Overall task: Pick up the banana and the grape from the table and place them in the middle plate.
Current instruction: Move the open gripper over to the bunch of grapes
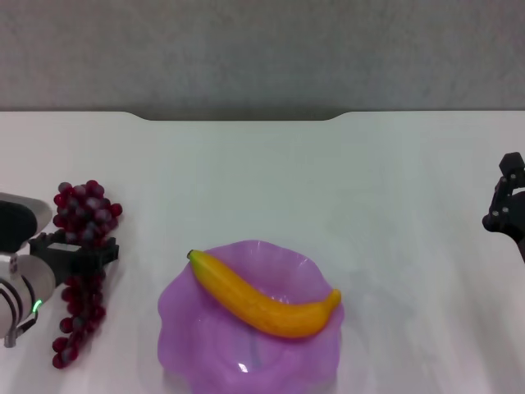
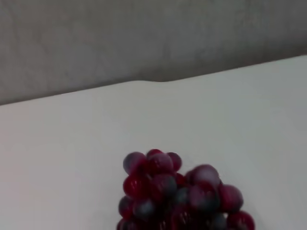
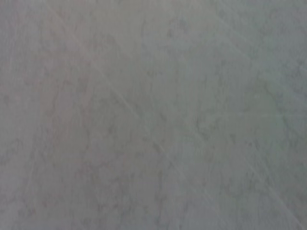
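The banana (image 1: 267, 300) lies across the middle plate (image 1: 193, 328), a translucent purple scalloped dish at the front centre of the table (image 1: 271, 180). The grape (image 1: 82, 209) is a long dark red bunch at the left of the table, left of the plate. My left gripper (image 1: 80, 253) sits across the middle of the bunch, covering part of it. The bunch's far end also shows close up in the left wrist view (image 2: 177, 196). My right gripper (image 1: 504, 205) is at the right edge of the head view, above the table and far from the plate.
A grey wall (image 1: 262, 49) stands behind the table's notched far edge (image 1: 238, 119). The right wrist view shows only a grey surface (image 3: 153, 115).
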You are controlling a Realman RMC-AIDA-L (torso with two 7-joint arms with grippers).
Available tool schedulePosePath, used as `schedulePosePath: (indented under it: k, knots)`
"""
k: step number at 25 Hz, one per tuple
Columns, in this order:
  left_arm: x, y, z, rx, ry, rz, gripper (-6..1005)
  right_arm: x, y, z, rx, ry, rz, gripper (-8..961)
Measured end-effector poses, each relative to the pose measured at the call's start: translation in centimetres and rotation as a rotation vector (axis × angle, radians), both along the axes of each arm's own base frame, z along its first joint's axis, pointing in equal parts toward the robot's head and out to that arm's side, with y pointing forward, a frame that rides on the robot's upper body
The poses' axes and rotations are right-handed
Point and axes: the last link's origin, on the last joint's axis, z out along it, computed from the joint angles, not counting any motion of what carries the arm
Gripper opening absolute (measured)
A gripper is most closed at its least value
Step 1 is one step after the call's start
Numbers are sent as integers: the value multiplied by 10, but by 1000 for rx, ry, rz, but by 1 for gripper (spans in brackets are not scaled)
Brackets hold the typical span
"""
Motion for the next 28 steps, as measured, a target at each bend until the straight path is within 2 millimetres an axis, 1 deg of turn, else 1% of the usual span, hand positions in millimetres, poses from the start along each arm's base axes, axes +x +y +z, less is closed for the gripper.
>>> schedulePosePath:
  k: [4,28]
  knots:
    - [0,1,-4,-18,7,1,878,0,0,0,0,0,1,0]
    - [-3,3,-8,-36,19,13,874,-1,2,-1,-4,0,1,-1]
